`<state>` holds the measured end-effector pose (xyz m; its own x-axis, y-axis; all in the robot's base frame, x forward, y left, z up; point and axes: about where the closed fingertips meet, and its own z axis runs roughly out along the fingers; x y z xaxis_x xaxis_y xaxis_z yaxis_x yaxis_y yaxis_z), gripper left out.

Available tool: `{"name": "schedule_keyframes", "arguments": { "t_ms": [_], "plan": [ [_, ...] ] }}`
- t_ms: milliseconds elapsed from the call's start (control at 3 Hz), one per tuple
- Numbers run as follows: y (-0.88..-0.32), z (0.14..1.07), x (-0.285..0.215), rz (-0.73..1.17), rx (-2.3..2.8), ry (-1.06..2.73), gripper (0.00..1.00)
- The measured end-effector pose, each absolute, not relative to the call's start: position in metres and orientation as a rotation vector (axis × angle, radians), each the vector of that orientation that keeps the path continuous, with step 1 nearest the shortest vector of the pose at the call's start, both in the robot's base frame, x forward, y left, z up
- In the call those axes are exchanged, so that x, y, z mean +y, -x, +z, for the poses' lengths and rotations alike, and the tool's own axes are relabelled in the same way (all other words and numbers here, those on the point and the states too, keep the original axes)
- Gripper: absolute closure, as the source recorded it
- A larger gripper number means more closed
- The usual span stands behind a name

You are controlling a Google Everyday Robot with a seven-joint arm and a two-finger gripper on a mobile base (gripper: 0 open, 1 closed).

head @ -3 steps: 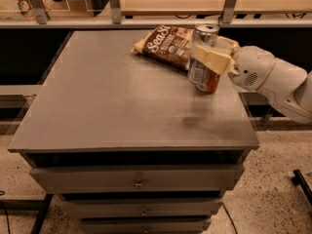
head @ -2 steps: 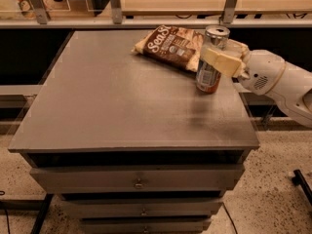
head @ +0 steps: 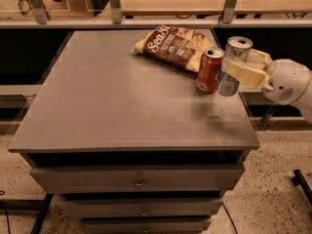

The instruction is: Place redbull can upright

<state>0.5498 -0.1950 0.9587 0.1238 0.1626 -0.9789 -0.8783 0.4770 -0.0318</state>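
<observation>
Clasping slim silver redbull can: hand

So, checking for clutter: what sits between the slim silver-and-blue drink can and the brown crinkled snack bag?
In the camera view, an upright orange-red soda can stands there, close beside the slim silver-and-blue drink can, which the gripper holds from the right.
</observation>
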Motion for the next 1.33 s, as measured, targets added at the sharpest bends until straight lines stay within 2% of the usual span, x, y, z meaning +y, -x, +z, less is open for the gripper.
{"name": "schedule_keyframes", "arguments": {
  "t_ms": [1333],
  "plan": [
    [-0.519,0.957,-0.196,0.925,1.085,0.838,1.0]
  ]
}}
